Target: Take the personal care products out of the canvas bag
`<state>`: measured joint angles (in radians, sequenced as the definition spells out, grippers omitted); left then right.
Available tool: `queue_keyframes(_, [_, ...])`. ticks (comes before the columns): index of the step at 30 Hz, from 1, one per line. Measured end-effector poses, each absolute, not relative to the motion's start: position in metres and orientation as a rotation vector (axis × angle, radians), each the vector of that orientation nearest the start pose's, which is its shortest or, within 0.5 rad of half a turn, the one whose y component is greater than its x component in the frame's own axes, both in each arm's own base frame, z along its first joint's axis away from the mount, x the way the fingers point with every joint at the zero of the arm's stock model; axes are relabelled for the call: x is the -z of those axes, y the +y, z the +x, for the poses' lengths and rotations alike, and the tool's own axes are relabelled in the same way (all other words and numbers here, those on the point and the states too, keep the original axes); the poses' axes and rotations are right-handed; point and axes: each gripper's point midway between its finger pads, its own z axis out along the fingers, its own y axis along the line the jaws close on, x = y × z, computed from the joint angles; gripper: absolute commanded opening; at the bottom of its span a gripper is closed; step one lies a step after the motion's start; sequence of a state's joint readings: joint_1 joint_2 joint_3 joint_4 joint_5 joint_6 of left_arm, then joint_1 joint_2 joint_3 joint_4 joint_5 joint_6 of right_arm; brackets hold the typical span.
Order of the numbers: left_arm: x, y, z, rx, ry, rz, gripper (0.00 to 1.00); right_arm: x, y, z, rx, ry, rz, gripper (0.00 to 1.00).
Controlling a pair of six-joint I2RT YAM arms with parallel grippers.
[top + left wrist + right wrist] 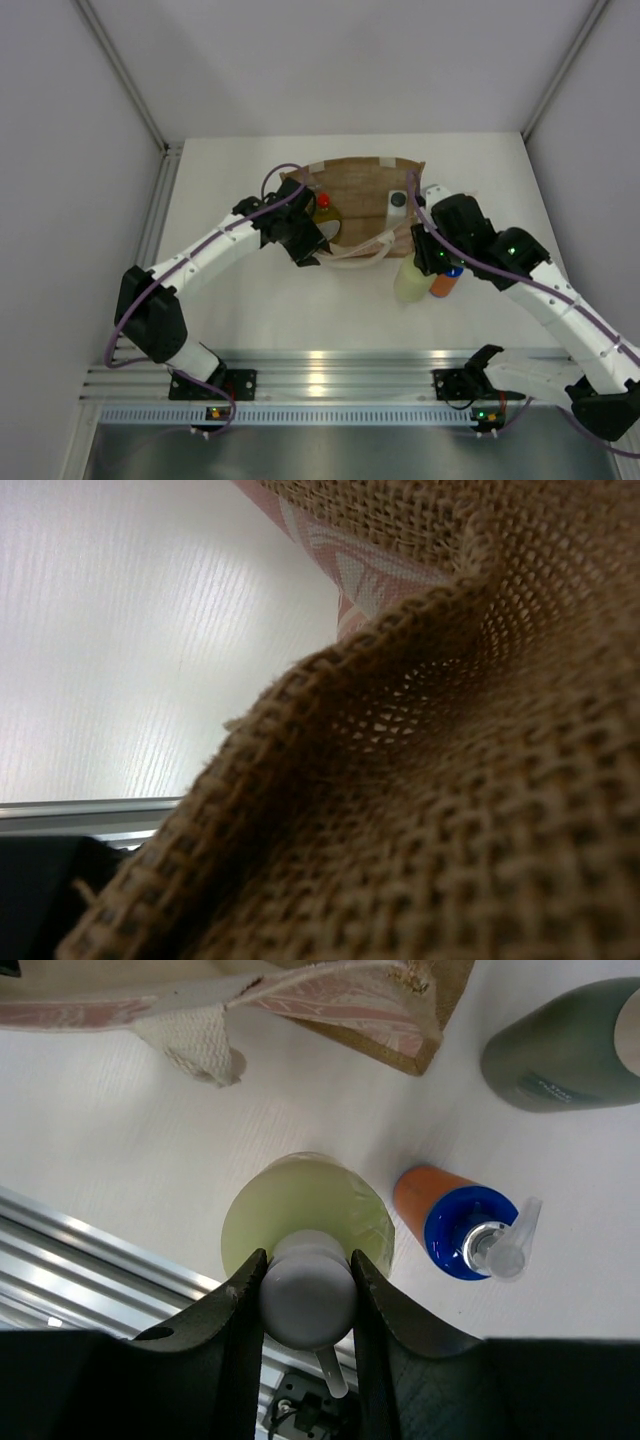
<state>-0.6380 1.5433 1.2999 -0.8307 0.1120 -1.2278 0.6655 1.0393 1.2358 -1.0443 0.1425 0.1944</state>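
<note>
R: I see right gripper [308, 1268] clenched on pale-green white-capped bottle [300, 1205], upright above table [300, 310], just beside orange blue-capped bottle [425, 1195], outside canvas bag [360, 185] | L: left gripper [300, 240] at bag rim; its grip I cannot tell

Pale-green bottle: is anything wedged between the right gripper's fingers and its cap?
Nothing visible. The right gripper has a finger against each side of the white cap on the pale-green bottle. The orange blue-capped bottle stands on the table beside it, clear of both fingers.
</note>
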Motion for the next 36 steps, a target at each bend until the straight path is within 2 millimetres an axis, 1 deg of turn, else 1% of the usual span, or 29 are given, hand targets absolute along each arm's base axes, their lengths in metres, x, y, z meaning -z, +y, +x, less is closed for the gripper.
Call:
queue_keyframes(3, [-0.156, -0.267, 0.261, 0.679, 2.745, -0.790, 0.45, -0.214, 0.140, 0.207, -0.208, 2.389, -0.506, 0.00])
queue_keyframes(6, [-0.156, -0.267, 0.262, 0.678, 2.744, -0.793, 0.36, -0.193, 0.139, 0.207, -0.191, 2.416, -0.509, 0.00])
queue_keyframes(11, [-0.156, -0.266, 0.262, 0.673, 2.743, -0.794, 0.35, -0.159, 0.134, 0.202, -0.165, 2.457, -0.482, 0.00])
queue_keyframes(13, [-0.156, -0.266, 0.262, 0.672, 2.743, -0.794, 0.35, -0.149, 0.131, 0.199, -0.160, 2.464, -0.469, 0.00])
queue_keyframes(14, [-0.156, -0.266, 0.262, 0.672, 2.743, -0.794, 0.35, -0.149, 0.131, 0.199, -0.163, 2.457, -0.460, 0.01])
queue_keyframes(15, [-0.156, -0.266, 0.262, 0.672, 2.743, -0.794, 0.35, -0.150, 0.131, 0.199, -0.170, 2.449, -0.455, 0.04])
queue_keyframes(16, [-0.156, -0.266, 0.262, 0.672, 2.743, -0.794, 0.35, -0.150, 0.131, 0.200, -0.177, 2.442, -0.445, 0.17])
queue_keyframes(17, [-0.156, -0.266, 0.262, 0.672, 2.743, -0.794, 0.35, -0.150, 0.132, 0.200, -0.180, 2.437, -0.442, 0.26])
queue_keyframes(18, [-0.156, -0.266, 0.262, 0.672, 2.743, -0.794, 0.35, -0.149, 0.132, 0.199, -0.184, 2.434, -0.441, 0.38])
queue_keyframes(20, [-0.156, -0.266, 0.262, 0.672, 2.743, -0.794, 0.35, -0.149, 0.133, 0.199, -0.199, 2.427, -0.430, 0.49])
queue_keyframes(21, [-0.156, -0.266, 0.262, 0.672, 2.743, -0.794, 0.35, -0.153, 0.135, 0.200, -0.214, 2.412, -0.425, 0.54])
queue_keyframes(22, [-0.156, -0.266, 0.262, 0.672, 2.743, -0.794, 0.35, -0.157, 0.136, 0.202, -0.228, 2.390, -0.419, 0.65])
queue_keyframes(23, [-0.156, -0.266, 0.262, 0.672, 2.743, -0.794, 0.35, -0.161, 0.138, 0.203, -0.243, 2.373, -0.408, 0.69])
queue_keyframes(25, [-0.156, -0.266, 0.262, 0.672, 2.743, -0.794, 0.35, -0.167, 0.139, 0.203, -0.257, 2.353, -0.405, 0.74])
queue_keyframes(27, [-0.156, -0.266, 0.261, 0.672, 2.743, -0.796, 0.35, -0.173, 0.141, 0.204, -0.266, 2.342, -0.407, 0.74])
queue_keyframes(29, [-0.156, -0.266, 0.262, 0.672, 2.743, -0.796, 0.35, -0.187, 0.144, 0.209, -0.279, 2.319, -0.402, 0.74])
queue_keyframes(31, [-0.156, -0.266, 0.261, 0.672, 2.743, -0.798, 0.35, -0.209, 0.149, 0.216, -0.297, 2.279, -0.394, 0.74])
queue_keyframes(33, [-0.156, -0.266, 0.262, 0.673, 2.742, -0.799, 0.35, -0.238, 0.156, 0.224, -0.322, 2.222, -0.382, 0.74])
queue_keyframes(36, [-0.156, -0.266, 0.262, 0.675, 2.740, -0.805, 0.35, -0.288, 0.166, 0.240, -0.358, 2.123, -0.359, 0.73])
